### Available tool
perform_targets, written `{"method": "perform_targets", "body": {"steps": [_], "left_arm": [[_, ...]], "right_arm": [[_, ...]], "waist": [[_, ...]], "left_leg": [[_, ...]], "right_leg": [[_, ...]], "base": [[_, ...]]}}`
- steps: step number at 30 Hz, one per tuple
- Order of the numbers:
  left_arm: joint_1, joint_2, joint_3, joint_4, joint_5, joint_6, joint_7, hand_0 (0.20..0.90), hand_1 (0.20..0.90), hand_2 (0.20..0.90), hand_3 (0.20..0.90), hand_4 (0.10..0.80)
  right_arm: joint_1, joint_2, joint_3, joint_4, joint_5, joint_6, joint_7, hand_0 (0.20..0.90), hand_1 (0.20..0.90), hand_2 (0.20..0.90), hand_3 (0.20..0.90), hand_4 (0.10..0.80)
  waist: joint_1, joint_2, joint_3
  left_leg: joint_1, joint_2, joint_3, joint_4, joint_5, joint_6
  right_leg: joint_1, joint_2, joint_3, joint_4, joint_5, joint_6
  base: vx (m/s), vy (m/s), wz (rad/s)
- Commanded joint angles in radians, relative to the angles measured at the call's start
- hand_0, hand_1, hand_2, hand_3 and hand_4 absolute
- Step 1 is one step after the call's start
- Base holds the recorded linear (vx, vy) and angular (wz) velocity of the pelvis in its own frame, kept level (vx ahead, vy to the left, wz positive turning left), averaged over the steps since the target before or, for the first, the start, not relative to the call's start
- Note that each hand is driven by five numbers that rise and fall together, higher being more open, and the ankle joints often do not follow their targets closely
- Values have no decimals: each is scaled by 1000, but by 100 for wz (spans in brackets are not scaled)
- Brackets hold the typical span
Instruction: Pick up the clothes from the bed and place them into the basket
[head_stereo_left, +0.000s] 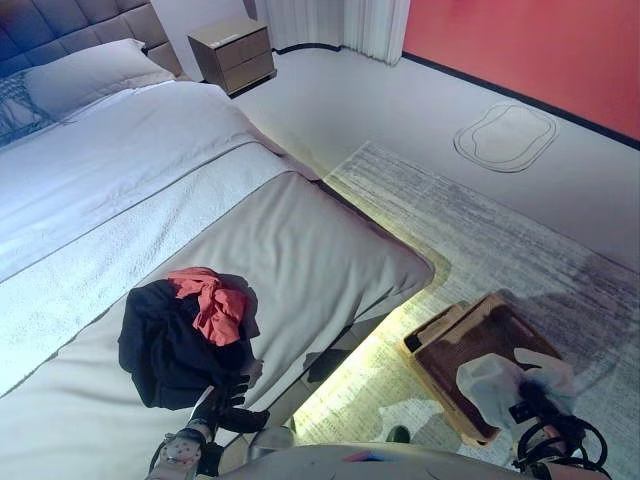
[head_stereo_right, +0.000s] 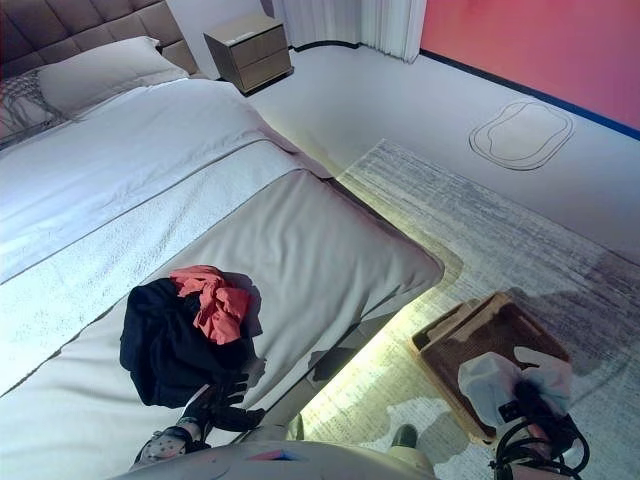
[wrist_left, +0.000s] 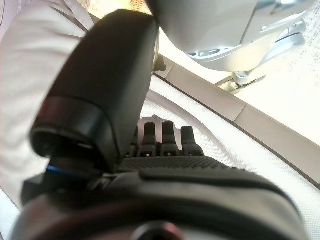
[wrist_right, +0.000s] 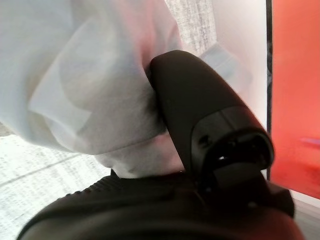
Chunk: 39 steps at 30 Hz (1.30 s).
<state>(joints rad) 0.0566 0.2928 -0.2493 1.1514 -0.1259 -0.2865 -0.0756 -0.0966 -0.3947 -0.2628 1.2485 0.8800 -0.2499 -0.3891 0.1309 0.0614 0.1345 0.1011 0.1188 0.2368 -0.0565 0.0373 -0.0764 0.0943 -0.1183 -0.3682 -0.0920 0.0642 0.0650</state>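
A black garment (head_stereo_left: 165, 345) with a red cloth (head_stereo_left: 212, 300) bunched on top lies on the grey cover at the foot of the bed (head_stereo_left: 300, 240). My left hand (head_stereo_left: 222, 405) rests at the bed's near edge just below the black garment, fingers relaxed and holding nothing; it also shows in the left wrist view (wrist_left: 165, 140). My right hand (head_stereo_left: 535, 405) is shut on a white garment (head_stereo_left: 500, 385) and holds it over the near corner of the wooden basket (head_stereo_left: 470, 335) on the rug. In the right wrist view the thumb (wrist_right: 200, 115) presses into the white garment (wrist_right: 95, 85).
A pale rug (head_stereo_left: 480, 230) lies beside the bed under the basket. A wooden nightstand (head_stereo_left: 233, 52) stands at the far wall next to the pillow (head_stereo_left: 90, 75). A red wall (head_stereo_left: 530, 50) and a white oval floor mark (head_stereo_left: 505, 135) lie beyond.
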Motion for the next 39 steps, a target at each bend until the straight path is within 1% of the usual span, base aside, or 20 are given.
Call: {"method": "perform_targets", "body": {"steps": [1,8,20,21,22,27,32,39], "left_arm": [[-46,31,-32,-18,-5,-40,-1,900,900,900,900,800],[-31,31,-27,-27,-6,-37,-1,900,900,900,900,800],[-22,34,-25,-17,-8,-42,-1,900,900,900,900,800],[-21,34,-25,-17,-8,-41,0,900,900,900,900,800],[-20,35,-25,-16,-8,-39,-2,900,900,900,900,800],[-26,38,-32,-14,-15,-30,-14,900,900,900,900,800],[-25,38,-35,-13,-16,-27,-16,900,900,900,900,800],[-24,39,-33,-12,-15,-14,-20,900,900,900,900,800]], "right_arm": [[-73,-105,-23,-32,-59,-60,6,300,300,300,200,100],[-75,-114,1,-96,-79,-64,70,300,300,300,200,100],[-70,-125,-4,-118,-97,-47,68,300,300,300,200,100],[-71,-126,-5,-121,-101,-42,55,862,862,862,856,756],[-72,-131,-7,-121,-98,-36,45,900,900,900,900,800],[-83,-143,-14,-109,-101,-26,23,900,900,900,900,800],[-86,-149,-19,-108,-100,-17,30,900,900,900,900,800],[-78,-137,-17,-103,-101,-19,28,900,900,900,900,800]], "waist": [[2,-28,-17],[2,-31,-15],[-1,-35,-16],[-2,-35,-16],[-2,-35,-16],[-2,-33,-16],[-6,-32,-16],[-10,-31,-18]], "left_leg": [[-74,-43,-57,-12,33,-15],[-65,-41,-60,-14,28,-16],[-41,-45,-68,-20,15,-13],[-39,-45,-68,-21,13,-12],[-36,-45,-69,-22,12,-12],[-29,-46,-73,-24,7,-12],[-23,-47,-73,-26,2,-10],[-15,-51,-74,-31,-4,-7]], "right_leg": [[27,-3,-30,41,-33,21],[34,-3,-35,41,-37,21],[46,-4,-38,47,-45,22],[47,-4,-38,47,-46,22],[48,-4,-38,47,-46,22],[50,-6,-40,48,-46,24],[49,-7,-40,49,-46,25],[49,-8,-37,47,-44,29]], "base": [[0,0,0],[10,1,0],[31,-3,5],[0,0,0],[33,-7,3],[18,0,4],[3,-1,2],[0,0,0]]}}
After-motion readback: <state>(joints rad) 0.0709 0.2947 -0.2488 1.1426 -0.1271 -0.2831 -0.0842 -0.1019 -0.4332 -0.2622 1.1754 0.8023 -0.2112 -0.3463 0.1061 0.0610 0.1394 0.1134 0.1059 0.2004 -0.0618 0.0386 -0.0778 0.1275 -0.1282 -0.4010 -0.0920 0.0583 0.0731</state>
